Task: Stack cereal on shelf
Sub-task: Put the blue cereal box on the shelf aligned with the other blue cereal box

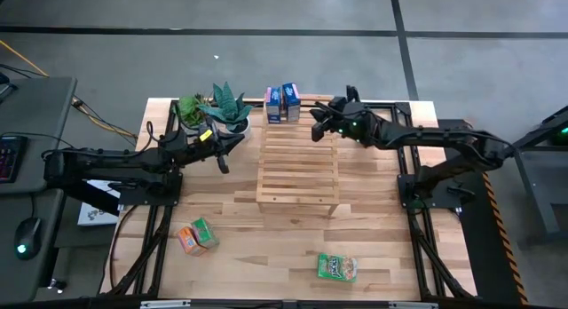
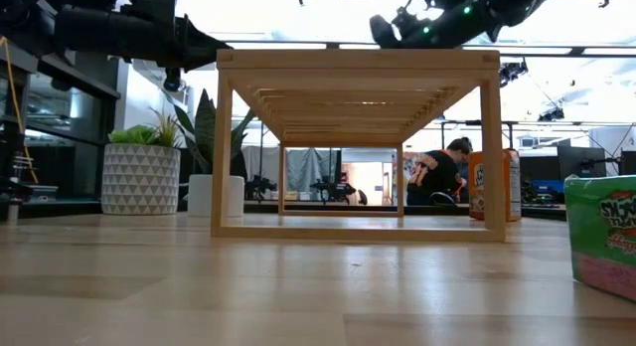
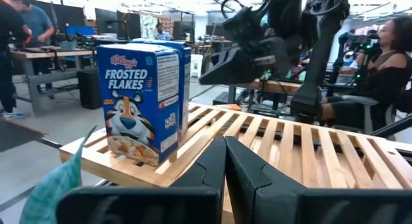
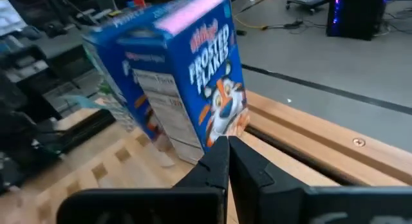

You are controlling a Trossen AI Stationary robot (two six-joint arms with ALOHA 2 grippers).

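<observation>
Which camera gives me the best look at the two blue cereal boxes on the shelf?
The left wrist view: the blue boxes stand upright side by side at the shelf end, front fully readable. The right wrist view shows them close but cropped and tilted. The high view shows them small and from above. The low view does not show them.

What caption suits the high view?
Two blue cereal boxes stand on the shelf; right hand shut beside them.

Green cereal box (image 2: pixel 603 235) cut by low view edge; orange box (image 2: pixel 500 185) partly behind shelf post (image 2: pixel 491 147).
</observation>
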